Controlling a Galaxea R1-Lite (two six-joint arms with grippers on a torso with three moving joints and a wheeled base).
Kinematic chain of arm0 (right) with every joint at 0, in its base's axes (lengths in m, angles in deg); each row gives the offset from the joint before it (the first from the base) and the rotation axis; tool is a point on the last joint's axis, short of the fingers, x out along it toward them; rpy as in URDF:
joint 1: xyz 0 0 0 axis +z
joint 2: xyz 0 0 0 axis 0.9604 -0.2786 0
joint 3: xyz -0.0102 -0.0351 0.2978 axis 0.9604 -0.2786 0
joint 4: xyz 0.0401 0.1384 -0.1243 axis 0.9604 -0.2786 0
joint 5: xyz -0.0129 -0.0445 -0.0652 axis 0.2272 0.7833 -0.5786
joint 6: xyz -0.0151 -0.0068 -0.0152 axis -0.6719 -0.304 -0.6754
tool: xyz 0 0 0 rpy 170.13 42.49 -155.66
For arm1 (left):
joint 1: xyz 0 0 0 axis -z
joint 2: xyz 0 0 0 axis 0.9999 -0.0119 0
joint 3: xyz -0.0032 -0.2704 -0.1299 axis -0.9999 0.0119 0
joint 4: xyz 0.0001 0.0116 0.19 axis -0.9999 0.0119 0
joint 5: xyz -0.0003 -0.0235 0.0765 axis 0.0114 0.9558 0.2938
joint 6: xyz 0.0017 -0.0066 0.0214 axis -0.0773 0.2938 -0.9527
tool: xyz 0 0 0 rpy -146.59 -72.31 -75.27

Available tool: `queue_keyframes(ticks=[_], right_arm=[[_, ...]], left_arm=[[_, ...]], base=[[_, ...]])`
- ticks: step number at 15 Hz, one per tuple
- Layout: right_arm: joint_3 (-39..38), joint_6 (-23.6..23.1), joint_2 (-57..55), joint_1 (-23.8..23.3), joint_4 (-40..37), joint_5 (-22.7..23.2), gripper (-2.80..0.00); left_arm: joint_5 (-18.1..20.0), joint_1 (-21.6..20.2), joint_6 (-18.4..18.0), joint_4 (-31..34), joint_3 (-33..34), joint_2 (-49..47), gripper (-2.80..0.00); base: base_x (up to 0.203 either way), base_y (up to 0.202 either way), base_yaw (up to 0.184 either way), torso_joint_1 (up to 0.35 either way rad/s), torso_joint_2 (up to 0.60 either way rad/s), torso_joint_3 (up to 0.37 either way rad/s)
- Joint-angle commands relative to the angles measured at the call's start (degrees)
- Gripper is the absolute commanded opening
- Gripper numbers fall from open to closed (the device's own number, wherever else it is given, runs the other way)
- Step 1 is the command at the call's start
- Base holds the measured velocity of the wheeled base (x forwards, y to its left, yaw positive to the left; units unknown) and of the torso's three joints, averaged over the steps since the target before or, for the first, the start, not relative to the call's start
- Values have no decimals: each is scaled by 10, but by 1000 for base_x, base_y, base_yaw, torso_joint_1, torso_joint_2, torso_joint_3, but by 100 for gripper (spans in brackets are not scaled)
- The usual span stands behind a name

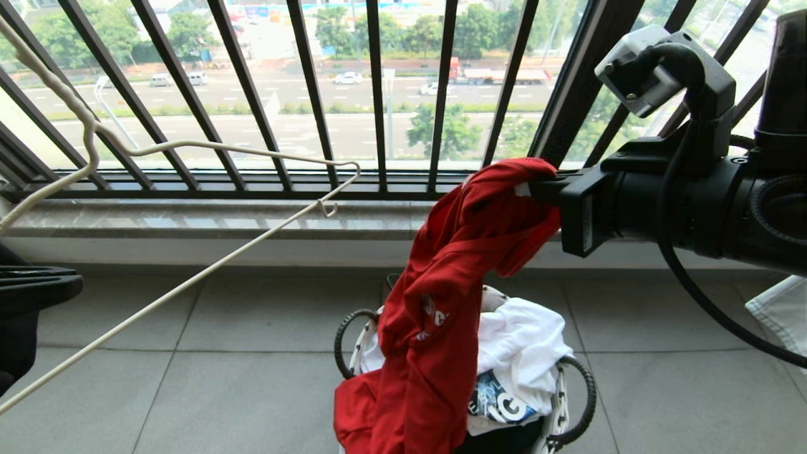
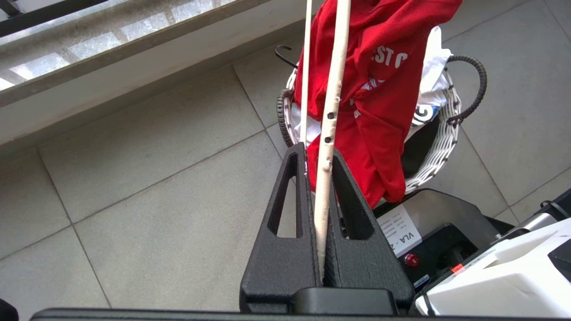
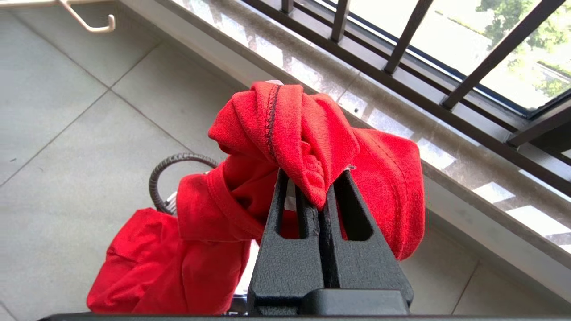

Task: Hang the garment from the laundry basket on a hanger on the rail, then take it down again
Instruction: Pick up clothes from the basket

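The red garment hangs bunched from my right gripper, its lower end trailing over the laundry basket. In the right wrist view that gripper is shut on a fold of the garment near a stitched hem. My left gripper is shut on a bar of the cream-white hanger, which runs away from it toward the garment and the basket. From the head, the hanger slants across the left, its notched end level with the sill. The rail is out of view.
A dark barred window railing and a stone sill close off the far side. White clothes fill the basket. My own base sits close beside the basket. A white cloth shows at the right edge. Grey floor tiles spread left.
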State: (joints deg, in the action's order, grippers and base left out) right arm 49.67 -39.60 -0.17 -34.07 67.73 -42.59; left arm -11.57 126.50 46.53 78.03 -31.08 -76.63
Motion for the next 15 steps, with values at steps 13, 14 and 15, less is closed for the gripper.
queue_keyframes(ticks=[13, 14, 15], right_arm=[[-102, 49, -47, -19, -47, 57, -280], [-106, 49, -70, -49, -48, 89, -280], [-109, 48, -95, -76, -49, 130, -280]], left_arm=[[-9, 0, 1, 2, -2, -8, -280], [-9, 0, 1, 2, -1, -10, -280], [-9, 0, 1, 2, 1, -12, -280]], base=[[0, 0, 0, 0, 0, 0], [0, 0, 0, 0, 0, 0], [0, 0, 0, 0, 0, 0]])
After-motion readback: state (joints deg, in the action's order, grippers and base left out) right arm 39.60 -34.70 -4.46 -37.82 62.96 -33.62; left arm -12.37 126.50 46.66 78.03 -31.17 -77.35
